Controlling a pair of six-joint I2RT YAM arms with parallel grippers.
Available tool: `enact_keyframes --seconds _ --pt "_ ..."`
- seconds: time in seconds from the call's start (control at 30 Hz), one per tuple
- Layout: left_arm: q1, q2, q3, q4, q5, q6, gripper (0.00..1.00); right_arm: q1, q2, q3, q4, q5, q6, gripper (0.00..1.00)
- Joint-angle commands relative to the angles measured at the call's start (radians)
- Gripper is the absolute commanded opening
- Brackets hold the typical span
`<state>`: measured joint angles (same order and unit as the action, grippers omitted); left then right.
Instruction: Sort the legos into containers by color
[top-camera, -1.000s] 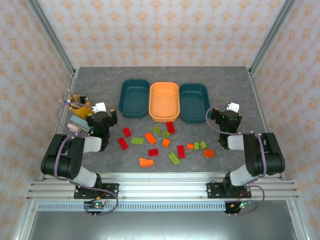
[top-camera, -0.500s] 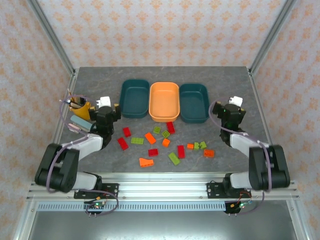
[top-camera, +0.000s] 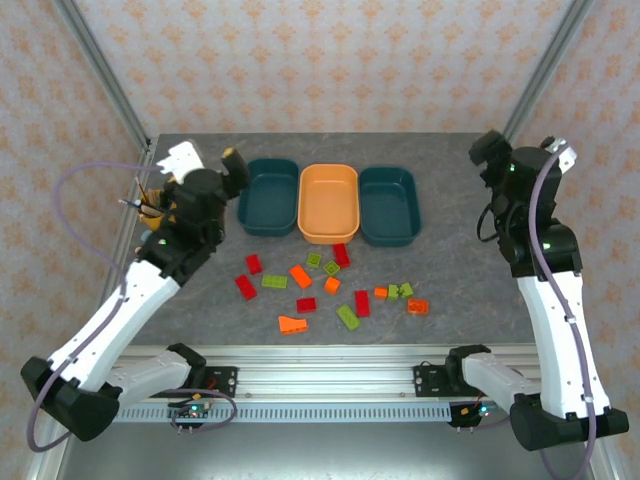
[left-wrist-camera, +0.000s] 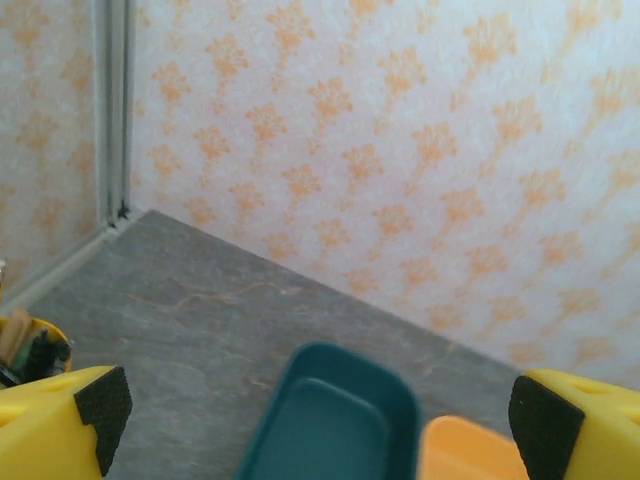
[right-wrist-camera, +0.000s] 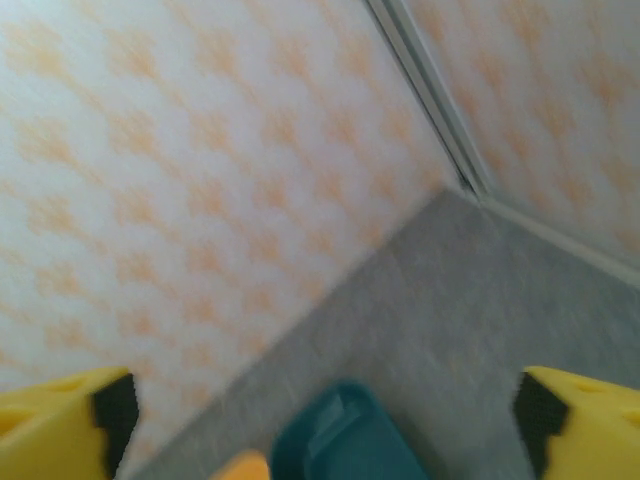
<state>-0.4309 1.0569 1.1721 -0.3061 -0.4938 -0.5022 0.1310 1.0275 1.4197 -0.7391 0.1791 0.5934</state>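
While both arms reach high over the bench (top-camera: 200, 300), the left hand (top-camera: 210, 158) and the right hand (top-camera: 522, 155) have their fingers spread wide apart, gripping nothing. The left teal tray (top-camera: 268, 196), orange tray (top-camera: 328, 202) and right teal tray (top-camera: 388, 205) sit side by side, long axes running away from the arms. Just in front of them the legos (top-camera: 330, 285) lie scattered, pointing all ways; one long olive brick (top-camera: 348, 317) lies slantwise.

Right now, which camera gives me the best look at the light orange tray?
The top external view: the light orange tray shows whole there, rim and empty floor. The left wrist view catches one corner at its bottom edge; the right wrist view, a blurred sliver.
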Motion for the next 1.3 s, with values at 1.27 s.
enact_keyframes --seconds 1.27 --pt "-0.715 0.152 -0.114 -0.256 0.367 -0.124 1.0 0.043 0.233 -0.819 0.019 -0.635 0.966 0.68"
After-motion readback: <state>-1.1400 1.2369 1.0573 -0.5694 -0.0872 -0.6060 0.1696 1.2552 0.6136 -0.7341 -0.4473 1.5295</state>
